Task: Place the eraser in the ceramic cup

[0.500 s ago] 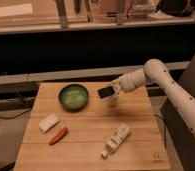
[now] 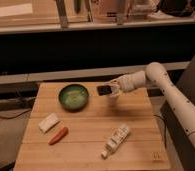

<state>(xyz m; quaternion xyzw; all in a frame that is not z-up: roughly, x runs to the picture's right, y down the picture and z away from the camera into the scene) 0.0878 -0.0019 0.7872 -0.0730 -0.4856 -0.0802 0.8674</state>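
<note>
My gripper (image 2: pixel 109 90) is at the end of the white arm that reaches in from the right, over the back middle of the wooden table. It is shut on the eraser (image 2: pixel 104 90), a small black flat block that sticks out to the left of the fingers. The ceramic cup (image 2: pixel 113 96) is white-cream and stands right under the gripper. Only its lower part shows below the fingers. The eraser hangs well above the cup's rim, slightly to its left.
A wide green bowl (image 2: pixel 73 96) sits left of the gripper. A white rectangular block (image 2: pixel 49 122) and a red-orange carrot-like object (image 2: pixel 58 135) lie front left. A white bottle (image 2: pixel 116 139) lies front right. The wooden table (image 2: pixel 86 155) ends near a dark counter behind.
</note>
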